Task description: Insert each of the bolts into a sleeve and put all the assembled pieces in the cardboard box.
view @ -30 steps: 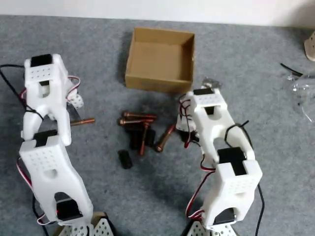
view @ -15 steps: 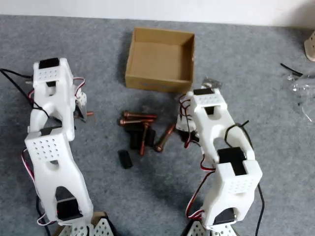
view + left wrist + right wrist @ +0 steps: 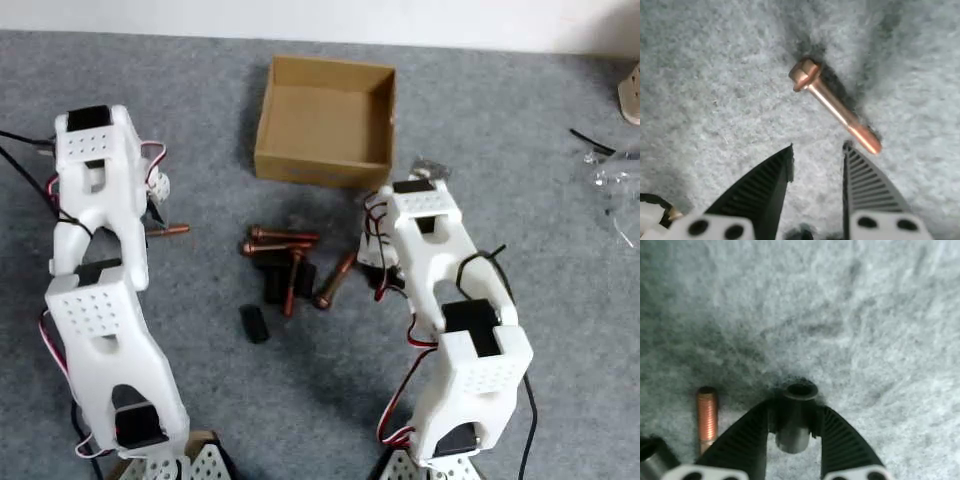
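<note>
Bolt (image 3: 835, 109) lies flat on the grey worktop (image 3: 715, 75), just ahead of the left gripper (image 3: 817, 149) and not between the jaws. Its threaded tip sits close to one fingertip (image 3: 849, 150), and the flanged head points away at a slant. Left gripper is open and holds nothing. In the high view this bolt (image 3: 168, 230) pokes out beside the left arm's wrist, well apart from the heap at mid-worktop. Right gripper (image 3: 795, 407) is clamped on a black sleeve (image 3: 795, 422), pinched on both sides with the open bore end sticking out past the fingertips. Can't tell if the sleeve touches the worktop. The threaded end of a second bolt (image 3: 706, 412) lies just beside that gripper, parallel to the sleeve and not touching it. The heap between the arms holds several copper bolts (image 3: 285, 236), some lying over black sleeves (image 3: 272, 285), with one loose sleeve (image 3: 254, 323) near its edge. The cardboard box (image 3: 315, 168) sits on the far side of the heap, open top up, close to the right arm's wrist.
</note>
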Action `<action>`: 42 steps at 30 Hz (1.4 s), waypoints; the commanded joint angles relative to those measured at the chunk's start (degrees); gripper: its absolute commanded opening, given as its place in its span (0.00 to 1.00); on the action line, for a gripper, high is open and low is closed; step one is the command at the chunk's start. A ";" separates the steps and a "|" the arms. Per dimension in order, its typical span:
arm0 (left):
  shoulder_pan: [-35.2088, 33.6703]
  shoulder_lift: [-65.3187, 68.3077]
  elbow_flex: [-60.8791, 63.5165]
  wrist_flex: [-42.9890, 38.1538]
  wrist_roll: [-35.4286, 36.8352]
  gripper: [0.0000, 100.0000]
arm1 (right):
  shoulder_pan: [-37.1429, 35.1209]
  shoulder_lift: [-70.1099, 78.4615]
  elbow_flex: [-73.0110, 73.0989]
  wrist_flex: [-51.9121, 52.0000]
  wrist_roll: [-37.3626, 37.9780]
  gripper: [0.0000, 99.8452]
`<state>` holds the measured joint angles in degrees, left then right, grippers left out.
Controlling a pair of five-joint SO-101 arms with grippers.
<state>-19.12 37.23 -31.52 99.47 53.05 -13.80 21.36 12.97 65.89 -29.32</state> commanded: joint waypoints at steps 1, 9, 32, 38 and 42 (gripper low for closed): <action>0.75 -4.53 -2.33 0.26 2.90 0.16 | 1.10 0.48 -2.77 -5.23 1.05 0.00; -0.31 1.01 -2.42 0.18 9.32 0.16 | 1.10 0.48 -2.77 -5.23 3.08 0.00; -1.54 6.29 -3.30 -6.51 16.44 0.16 | 1.01 0.48 -2.77 -5.23 3.34 0.00; -0.40 -1.36 -6.37 -3.16 16.44 0.16 | 1.01 0.48 -2.77 -5.23 3.34 0.00; -0.40 -4.18 -8.13 -3.16 16.44 0.16 | 1.01 0.48 -2.77 -5.23 3.34 0.00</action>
<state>-20.53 38.29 -36.44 95.60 69.85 -13.63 21.36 12.97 65.89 -26.86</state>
